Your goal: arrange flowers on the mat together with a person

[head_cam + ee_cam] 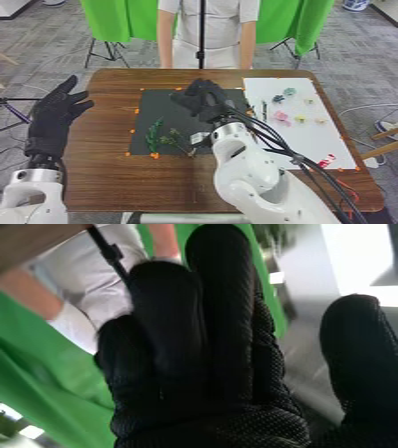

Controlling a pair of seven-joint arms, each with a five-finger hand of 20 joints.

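My right hand (202,100) is over the upper middle of the dark mat (191,131), its fingers extended and nothing held. In the right wrist view the same hand (209,369) has straight fingers, with the thumb apart from them. Left of the mat, my left hand (62,107) is raised at the table's left edge with fingers straight. Green stems (154,134) and a leafy sprig (174,139) lie on the mat's lower left part. On the white sheet (306,137) are a pink flower (281,116), a blue-grey flower (278,98), a pale green one (290,91) and small yellowish ones (300,119).
Orange markers sit around the mat and sheet on the brown table (98,165). A red and white item (327,160) lies at the sheet's lower right. Across the table stands a person behind a black pole, with green cloth (107,20) on both sides.
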